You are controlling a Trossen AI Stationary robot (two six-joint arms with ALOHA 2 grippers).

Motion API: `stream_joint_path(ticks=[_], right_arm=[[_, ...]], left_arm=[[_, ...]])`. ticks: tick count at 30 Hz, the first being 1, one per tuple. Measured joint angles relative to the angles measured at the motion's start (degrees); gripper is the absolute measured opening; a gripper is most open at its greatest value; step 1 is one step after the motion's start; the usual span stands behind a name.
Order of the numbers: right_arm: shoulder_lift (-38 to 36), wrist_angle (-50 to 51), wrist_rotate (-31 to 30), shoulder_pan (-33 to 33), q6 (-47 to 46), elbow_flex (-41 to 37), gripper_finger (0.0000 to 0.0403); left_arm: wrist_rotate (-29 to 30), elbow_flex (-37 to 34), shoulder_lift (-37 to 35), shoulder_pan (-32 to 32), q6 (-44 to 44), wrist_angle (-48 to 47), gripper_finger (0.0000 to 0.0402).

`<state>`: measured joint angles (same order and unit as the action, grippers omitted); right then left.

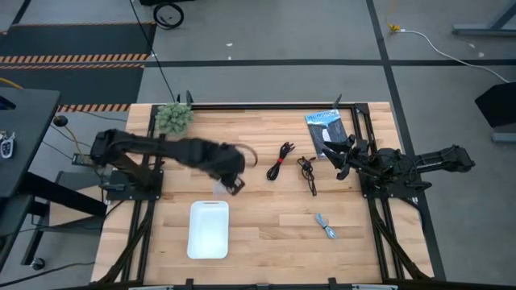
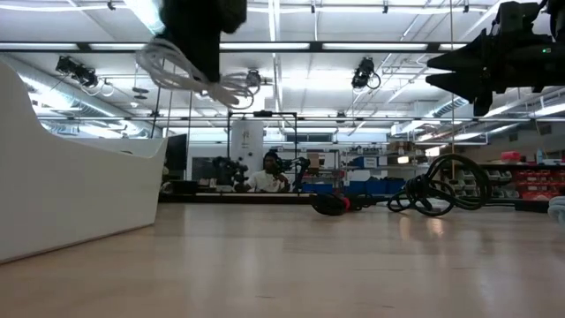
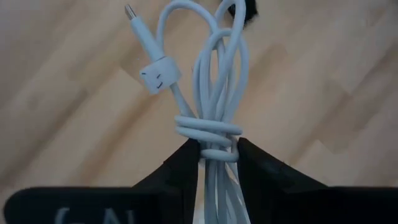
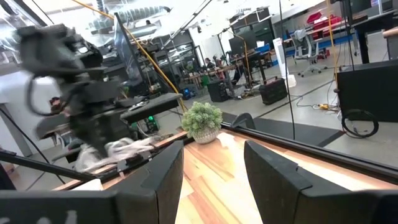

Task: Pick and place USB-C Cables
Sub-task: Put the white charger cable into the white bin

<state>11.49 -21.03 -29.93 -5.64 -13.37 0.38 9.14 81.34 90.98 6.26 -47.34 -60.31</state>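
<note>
My left gripper point(image 1: 234, 182) hovers above the table's middle, just past the far end of the white tray point(image 1: 208, 230), and is shut on the white-grey coiled cable point(image 3: 211, 81). In the low view that cable point(image 2: 190, 75) hangs under the gripper, well above the wood. The black cable with the red band point(image 1: 280, 161), the black cable point(image 1: 307, 174) and the light blue-grey cable point(image 1: 326, 227) lie flat on the table to the right. My right gripper point(image 4: 214, 174) is open and waits raised at the right side near the packet, touching nothing. My left gripper pinches the white-grey cable between its two fingers point(image 3: 183, 168) at the wrapped waist of the coil point(image 3: 208, 132), coming from above. The loops and a plug point(image 3: 158, 73) stick out past the fingertips. The cable is lifted clear of the table and hangs slack.
A flat dark blue-and-white packet point(image 1: 326, 129) lies at the far right beside the right arm. A small green plant point(image 1: 173, 118) stands at the far left edge. Bare wood lies between the tray and the blue-grey cable. A person sits far behind the table point(image 2: 265, 181).
</note>
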Motion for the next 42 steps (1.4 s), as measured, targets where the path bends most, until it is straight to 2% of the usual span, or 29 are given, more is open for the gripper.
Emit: stream_joint_path(ticks=[11, 20, 26, 30, 42], right_arm=[[0.0, 0.0, 0.0, 0.0, 0.0, 0.0, 0.0176], [0.0, 0.0, 0.0, 0.0, 0.0, 0.0, 0.0176], [0.0, -0.1, 0.0, 0.0, 0.0, 0.0, 0.0176], [0.0, -0.3, 0.0, 0.0, 0.0, 0.0, 0.0176], [0.0, -0.3, 0.0, 0.0, 0.0, 0.0, 0.0176]], left_arm=[[5.5, 0.0, 0.9, 20.3, -32.3, 0.2, 0.0103], [12.0, 0.0, 1.7, 32.9, -55.4, -0.2, 0.0103], [13.5, 0.0, 6.4, 39.3, -69.5, -6.1, 0.0103], [13.6, -0.1, 9.5, 39.9, -73.3, -8.3, 0.0103], [12.3, -0.1, 14.1, 37.0, -74.3, -9.1, 0.0103]])
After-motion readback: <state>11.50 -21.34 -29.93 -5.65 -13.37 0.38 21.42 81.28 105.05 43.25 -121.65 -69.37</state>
